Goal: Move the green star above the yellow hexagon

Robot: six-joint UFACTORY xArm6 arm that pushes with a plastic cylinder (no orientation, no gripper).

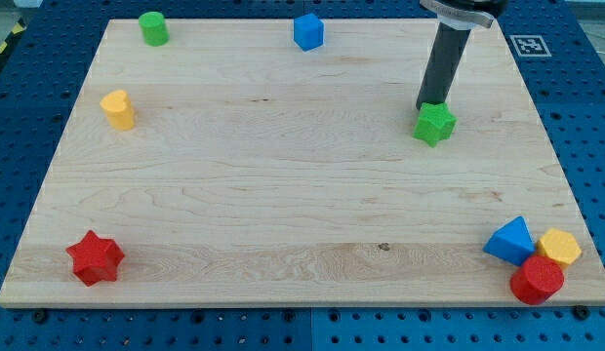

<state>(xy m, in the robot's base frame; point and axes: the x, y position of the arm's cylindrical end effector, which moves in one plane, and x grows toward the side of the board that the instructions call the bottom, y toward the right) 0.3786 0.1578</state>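
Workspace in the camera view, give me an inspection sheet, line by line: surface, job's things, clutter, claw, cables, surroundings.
Surface: pale wooden board, flat.
Job's things: green star toward the view's upper right; yellow hexagon at the view's lower right corner, packed against a blue triangular block and a red round block.
Clutter: green cylinder and blue block along the view's top; yellow block at the view's left; red star at the view's lower left.
Claw: none fitted; my tip sits at the green star's top edge.
Cables: nothing seen.
Surroundings: blue perforated table; a printed marker at the view's upper right.
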